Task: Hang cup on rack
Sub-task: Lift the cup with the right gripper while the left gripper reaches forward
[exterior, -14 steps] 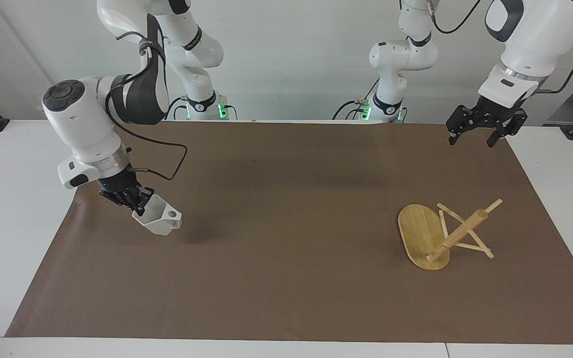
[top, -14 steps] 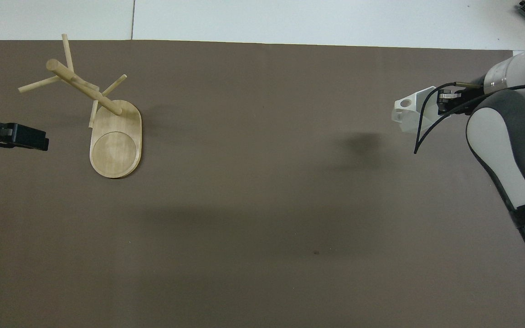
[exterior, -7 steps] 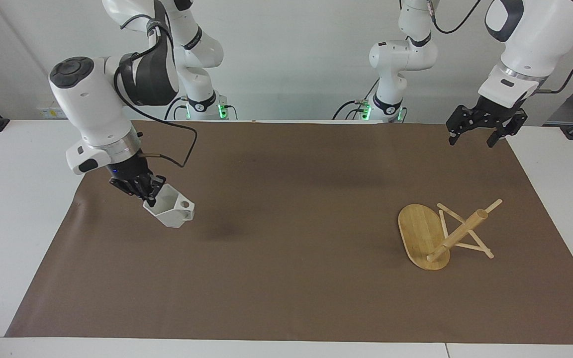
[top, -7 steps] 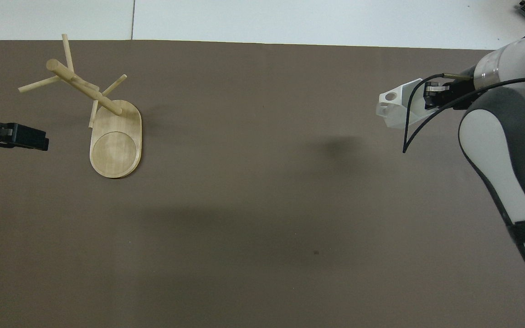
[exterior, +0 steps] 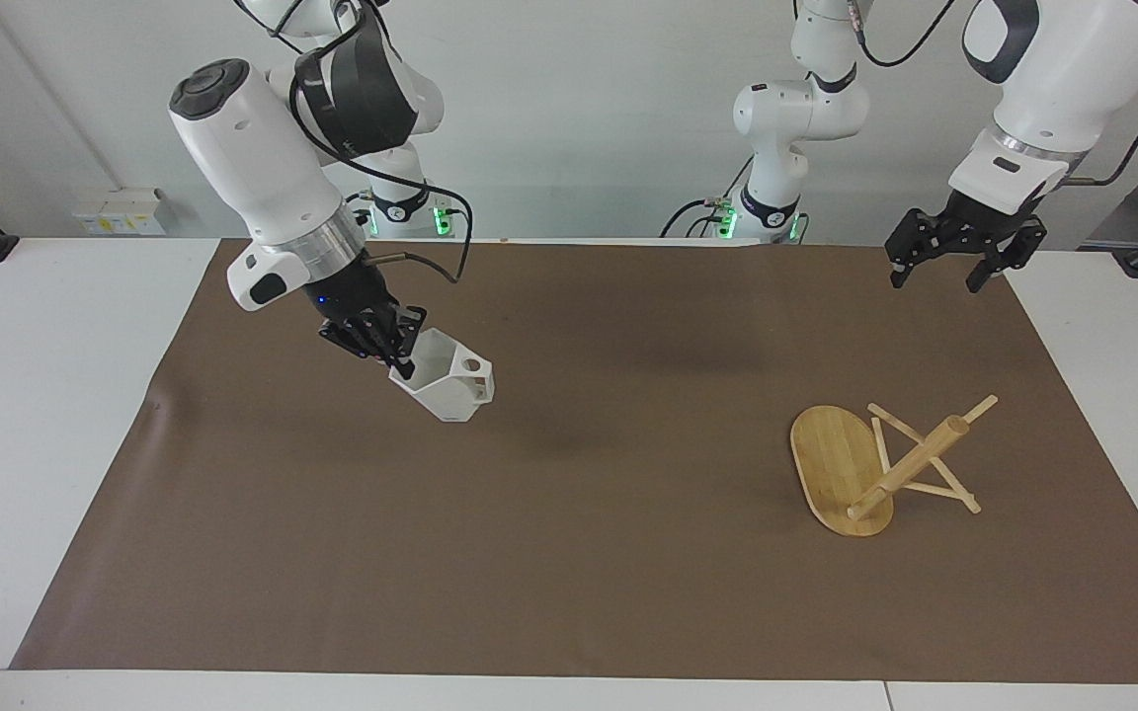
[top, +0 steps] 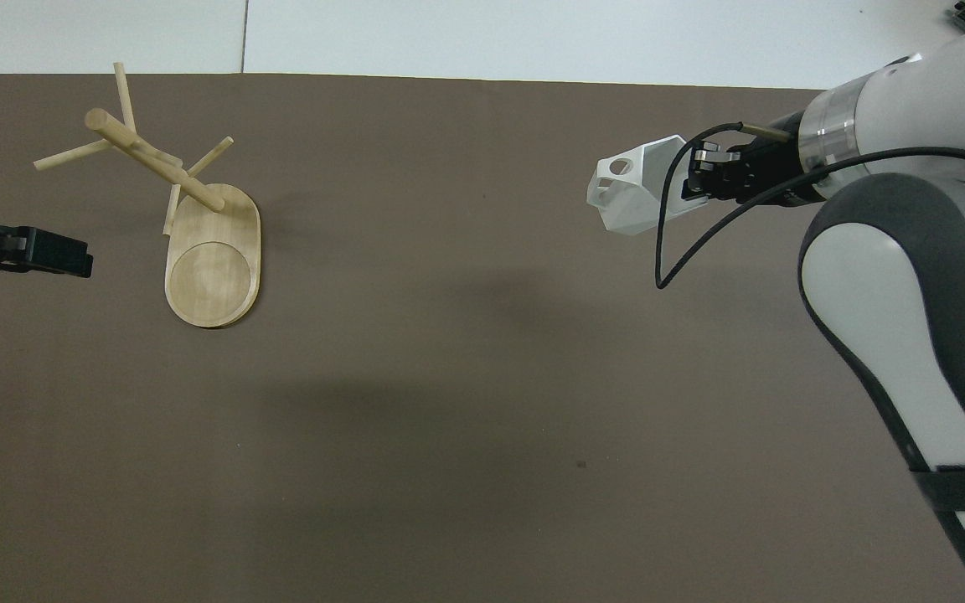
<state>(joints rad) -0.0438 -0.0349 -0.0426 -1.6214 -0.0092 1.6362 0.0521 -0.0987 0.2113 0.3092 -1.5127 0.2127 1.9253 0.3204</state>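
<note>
The white faceted cup point(exterior: 446, 385) point(top: 633, 188) hangs tilted in the air over the brown mat, toward the right arm's end of the table. My right gripper point(exterior: 396, 357) point(top: 696, 172) is shut on its rim, and the handle with its round hole points away from the gripper. The bamboo rack point(exterior: 910, 459) point(top: 156, 159) stands on its oval base point(exterior: 826, 454) toward the left arm's end, with thin pegs crossing its post. My left gripper point(exterior: 944, 272) point(top: 72, 255) waits open in the air over the mat's corner, beside the rack, holding nothing.
A brown mat point(exterior: 569, 543) covers most of the white table point(exterior: 36, 444). The arms' bases stand at the table's edge nearest the robots. A cable loops from the right wrist beside the cup.
My right arm has lifted the cup higher and carried it toward the middle of the table, closer to the rack. The left arm and the rack have not moved.
</note>
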